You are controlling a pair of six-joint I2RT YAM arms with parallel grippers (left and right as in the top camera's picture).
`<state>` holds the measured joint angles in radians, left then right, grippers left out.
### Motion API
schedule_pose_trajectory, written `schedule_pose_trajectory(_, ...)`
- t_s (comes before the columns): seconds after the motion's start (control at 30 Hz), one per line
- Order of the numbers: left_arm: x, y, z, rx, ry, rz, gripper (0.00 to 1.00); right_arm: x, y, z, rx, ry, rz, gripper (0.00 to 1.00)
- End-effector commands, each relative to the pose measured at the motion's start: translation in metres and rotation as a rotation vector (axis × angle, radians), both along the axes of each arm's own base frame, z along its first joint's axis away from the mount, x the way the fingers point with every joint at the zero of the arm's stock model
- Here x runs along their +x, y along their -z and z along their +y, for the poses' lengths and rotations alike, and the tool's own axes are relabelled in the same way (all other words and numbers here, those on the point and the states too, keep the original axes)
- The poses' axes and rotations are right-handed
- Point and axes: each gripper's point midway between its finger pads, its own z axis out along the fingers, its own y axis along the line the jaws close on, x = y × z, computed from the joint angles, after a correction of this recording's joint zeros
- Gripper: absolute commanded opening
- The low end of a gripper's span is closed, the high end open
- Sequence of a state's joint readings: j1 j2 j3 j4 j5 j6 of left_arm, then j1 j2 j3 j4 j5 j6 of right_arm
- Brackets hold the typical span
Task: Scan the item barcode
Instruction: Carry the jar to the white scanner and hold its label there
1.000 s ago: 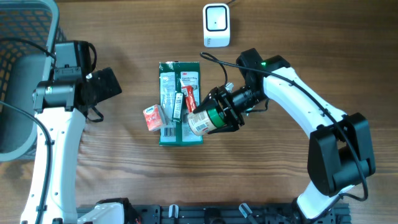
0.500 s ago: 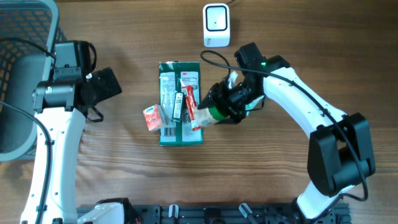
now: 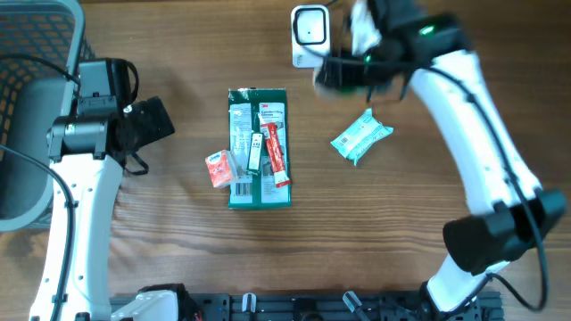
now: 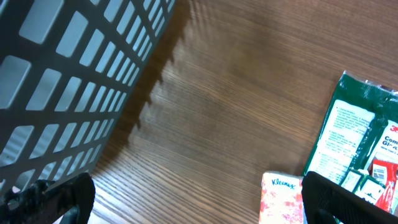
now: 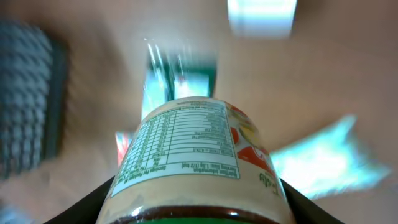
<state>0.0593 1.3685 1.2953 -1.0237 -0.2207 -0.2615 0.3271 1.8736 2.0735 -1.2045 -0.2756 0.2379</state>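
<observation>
Near side of the table (image 3: 375,250) is all bare wood, plus there's an open strip between the left arm (image 3: 85,143) and the green pack (image 3: 268,96) pile in the middle. Teal packet (image 3: 361,138) sits right of that pile, and at the far edge the right arm (image 3: 473,116) holding a jar (image 5: 199,149) crowds the scanner (image 3: 310,36).

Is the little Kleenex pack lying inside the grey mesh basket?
No, the Kleenex pack lies on the wooden table, beside the green package, outside the basket.
</observation>
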Motion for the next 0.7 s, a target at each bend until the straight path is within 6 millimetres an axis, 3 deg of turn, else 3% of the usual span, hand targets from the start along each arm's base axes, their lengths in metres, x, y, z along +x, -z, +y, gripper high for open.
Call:
schedule_pose_trajectory(0.0,0.001,-0.01,0.004,0.012,-0.019,-0.032,1.0,0.031,-0.051,-0.015,-0.139,-0.041,-0.291,0.04)
schedule_pose_trajectory(0.1,0.001,-0.01,0.004,0.012,-0.019,-0.032,1.0,0.055,-0.058,-0.007,-0.167,-0.103,-0.423,0.05)
schedule_pose_trajectory(0.17,0.001,-0.01,0.004,0.012,-0.019,-0.032,1.0,0.073,-0.051,-0.002,-0.18,-0.126,-0.476,0.05)
schedule_pose_trajectory(0.23,0.001,-0.01,0.004,0.012,-0.019,-0.032,1.0,0.095,-0.033,0.005,-0.184,-0.122,-0.493,0.04)
schedule_pose_trajectory(0.27,0.001,-0.01,0.004,0.012,-0.019,-0.032,1.0,0.111,-0.015,0.01,-0.185,-0.123,-0.491,0.05)
schedule_pose_trajectory(0.47,0.001,-0.01,0.004,0.012,-0.019,-0.032,1.0,0.159,0.059,0.027,-0.189,-0.126,-0.476,0.05)
schedule_pose_trajectory(0.57,0.001,-0.01,0.004,0.012,-0.019,-0.032,1.0,0.178,0.082,0.032,-0.189,-0.114,-0.498,0.05)
schedule_pose_trajectory(0.67,0.001,-0.01,0.004,0.012,-0.019,-0.032,1.0,0.197,0.092,0.023,-0.222,-0.011,-0.526,0.05)
